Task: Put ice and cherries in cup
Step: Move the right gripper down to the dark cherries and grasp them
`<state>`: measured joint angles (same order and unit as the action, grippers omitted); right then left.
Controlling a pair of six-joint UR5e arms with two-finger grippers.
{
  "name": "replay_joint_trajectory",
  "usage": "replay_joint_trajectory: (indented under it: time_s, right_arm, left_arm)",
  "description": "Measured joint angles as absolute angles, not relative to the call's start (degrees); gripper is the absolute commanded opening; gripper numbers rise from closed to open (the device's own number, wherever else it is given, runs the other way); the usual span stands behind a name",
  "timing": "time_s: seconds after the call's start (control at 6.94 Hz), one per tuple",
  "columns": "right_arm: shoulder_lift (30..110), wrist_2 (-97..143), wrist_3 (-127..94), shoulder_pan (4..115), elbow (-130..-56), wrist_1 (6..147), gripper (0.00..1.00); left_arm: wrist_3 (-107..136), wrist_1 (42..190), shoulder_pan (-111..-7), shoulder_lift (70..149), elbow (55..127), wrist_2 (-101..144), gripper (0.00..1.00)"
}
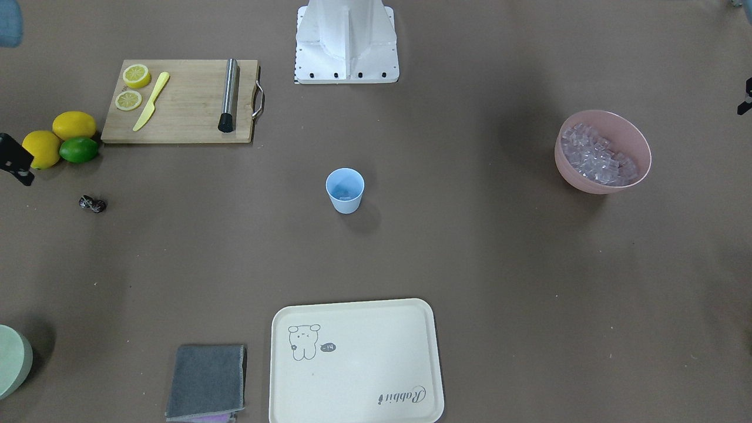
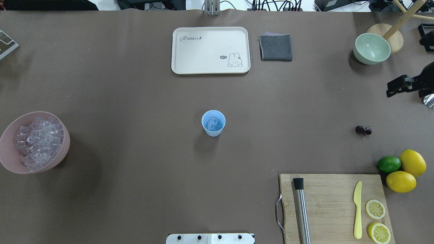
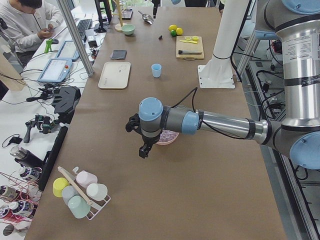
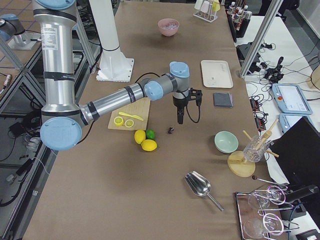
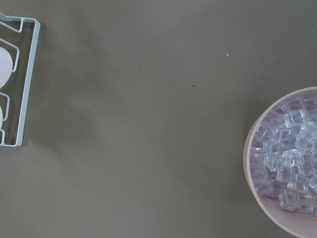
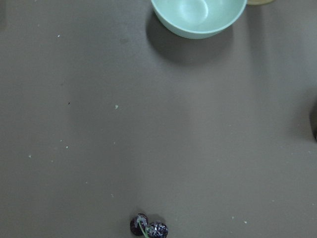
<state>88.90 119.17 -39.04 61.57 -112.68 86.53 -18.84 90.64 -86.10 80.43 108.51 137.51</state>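
Observation:
The light blue cup (image 2: pixel 213 123) stands upright mid-table with a few ice cubes (image 2: pixel 212 124) inside. More ice (image 2: pixel 39 144) fills the pink bowl (image 2: pixel 34 113) at the table's left side. The cherries (image 2: pixel 363 129) lie on the bare table at the right, also low in the right wrist view (image 6: pixel 148 227). My right gripper (image 2: pixel 395 88) hangs just beyond the cherries at the view's edge; it is open. My left gripper (image 3: pixel 143 150) hangs beside the pink bowl (image 3: pixel 167 137), on its outer side; it is open too.
A cutting board (image 2: pixel 334 189) with lemon slices, a yellow knife and a metal muddler sits front right. Two lemons (image 2: pixel 407 171) and a lime (image 2: pixel 389 164) lie beside it. At the far side are a cream tray (image 2: pixel 210 66), a grey cloth (image 2: pixel 276 47) and a green bowl (image 2: pixel 371 48).

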Motion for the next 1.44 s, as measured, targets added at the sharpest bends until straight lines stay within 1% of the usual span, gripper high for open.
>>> replay_joint_trajectory:
  time_s: [0.29,0.43,0.72,0.86,1.15,1.44]
  right_arm:
    - [87.1,113.3,-37.4,54.6,-111.2,86.5,0.91]
    - [86.6,111.9,-34.7,52.8,-110.0,86.3,0.91]
    - [87.2,111.6,-30.2,51.8,-107.8,81.8,0.79]
    - [88.2,112.2,-29.6,51.7,-106.7,78.5,0.70]
    - [91.0,113.0,-29.4,50.8,-105.6,72.6,0.63]
    - [91.8,113.0,-29.8,49.7,-104.9,70.8,0.53]
  left_arm:
    - [-18.8,90.7,-86.1,80.3,108.4,137.5,0.99]
    - [-18.8,90.8,-86.1,80.3,108.3,137.5,0.99]
    - [-18.7,91.1,-86.1,80.4,108.5,137.5,0.99]
    - [-18.7,91.1,-86.1,80.4,108.5,137.4,0.99]
    - [-18.8,91.0,-86.1,80.4,108.6,137.4,0.99]
    - [-18.9,91.0,-86.1,80.3,108.5,137.4,0.99]
